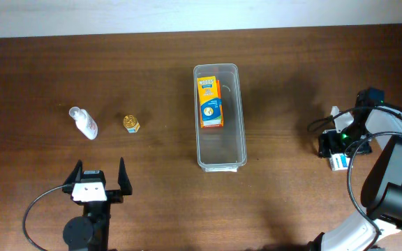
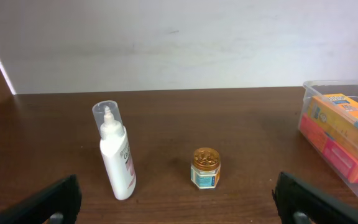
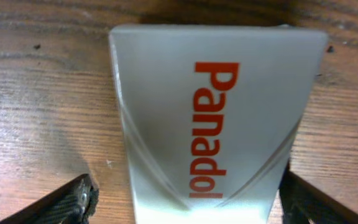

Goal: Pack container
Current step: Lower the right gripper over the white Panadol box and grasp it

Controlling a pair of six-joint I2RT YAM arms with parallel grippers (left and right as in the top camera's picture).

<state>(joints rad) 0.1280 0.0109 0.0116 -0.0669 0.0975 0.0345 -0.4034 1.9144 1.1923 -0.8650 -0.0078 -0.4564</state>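
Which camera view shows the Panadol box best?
Right wrist view: the Panadol box fills the frame, its red name readable. Overhead shows only a small white corner under the right arm. Left wrist view misses it.

— What is the room like?
— Mostly one table [image 1: 152, 77]: dark brown wood with the grain running left to right. It fills nearly the whole overhead view.
— And beyond it?
— A plain white wall [image 2: 179, 43] stands along the far edge, matte and faintly scuffed.
— How is the light?
— Soft and even, leaving only blurred shadows on the wood.
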